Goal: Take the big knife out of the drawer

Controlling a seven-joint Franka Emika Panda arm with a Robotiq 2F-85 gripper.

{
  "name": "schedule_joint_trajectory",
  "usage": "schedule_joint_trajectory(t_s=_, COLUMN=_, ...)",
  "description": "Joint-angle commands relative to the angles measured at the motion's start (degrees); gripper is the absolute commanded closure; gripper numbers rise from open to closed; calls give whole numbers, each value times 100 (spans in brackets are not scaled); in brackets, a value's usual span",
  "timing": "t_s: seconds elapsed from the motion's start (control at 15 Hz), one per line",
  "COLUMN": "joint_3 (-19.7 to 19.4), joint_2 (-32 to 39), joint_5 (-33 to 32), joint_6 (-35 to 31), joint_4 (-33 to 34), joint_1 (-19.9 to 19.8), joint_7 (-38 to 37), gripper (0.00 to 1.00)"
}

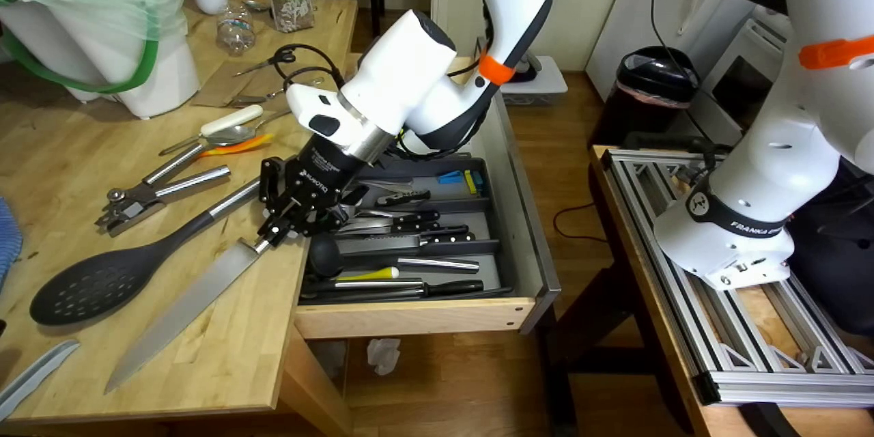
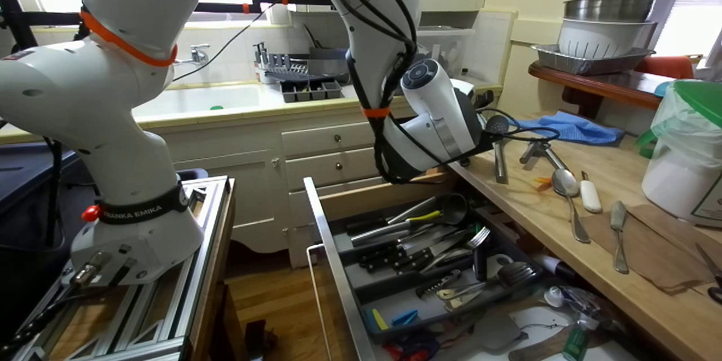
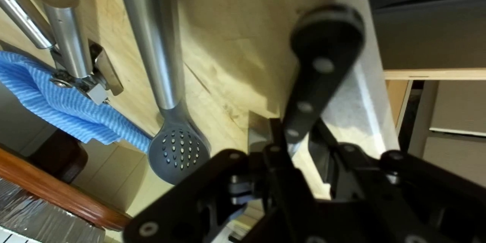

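Wooden table [image 1: 232, 348] lies under & L of the fingers [image 3: 322, 144] in an exterior view. Panda arm [image 1: 509, 7] slants down to them from upper R, ending in the Robotiq gripper [image 3: 299, 130]. Drawer [image 1: 416, 317] is open, just R of the fingers there, w/ dk utensil tray [image 1: 461, 205] inside, same side. Chef's knife [image 1: 184, 314] is out of the drawer, over the table: blade runs down-L from the fingers, pointed end farthest off; can't tell if it touches wood. Slotted spoon [image 3: 165, 83] is on the table, L of fingers in wrist view; steel can opener [image 3: 72, 45] farther L. Fingers: clamped on knife's dk riveted handle, at blade end; butt sticks out past them.
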State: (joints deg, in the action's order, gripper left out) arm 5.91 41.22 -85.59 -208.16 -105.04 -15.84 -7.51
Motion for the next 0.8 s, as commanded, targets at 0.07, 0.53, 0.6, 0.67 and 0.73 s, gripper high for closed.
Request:
schedule_joint_trajectory(t_s=0.07, joint_3=10, joint_2=131, joint_5=-190, joint_6=-68, joint_4=156, joint_1=25, joint_7=-75, gripper=61)
schedule_joint_trajectory(t_s=0.53, joint_3=31, joint_2=-522, joint_5=-144, joint_6=253, joint_4=-327, joint_1=184, joint_7=-365, gripper=23)
schedule_joint_trajectory(t_s=0.6, joint_3=74, joint_2=-794, joint_5=-111, joint_6=293, joint_4=-530, joint_1=236, joint_7=-478, gripper=14)
schedule_joint_trajectory(t_s=0.67, joint_3=100, joint_2=-1046, joint_5=-56, joint_6=398, joint_4=-702, joint_1=300, joint_7=-611, gripper=7)
schedule_joint_trajectory(t_s=0.73, joint_3=135, joint_2=-1408, joint_5=-12, joint_6=546, joint_4=-964, joint_1=375, joint_7=-793, gripper=1)
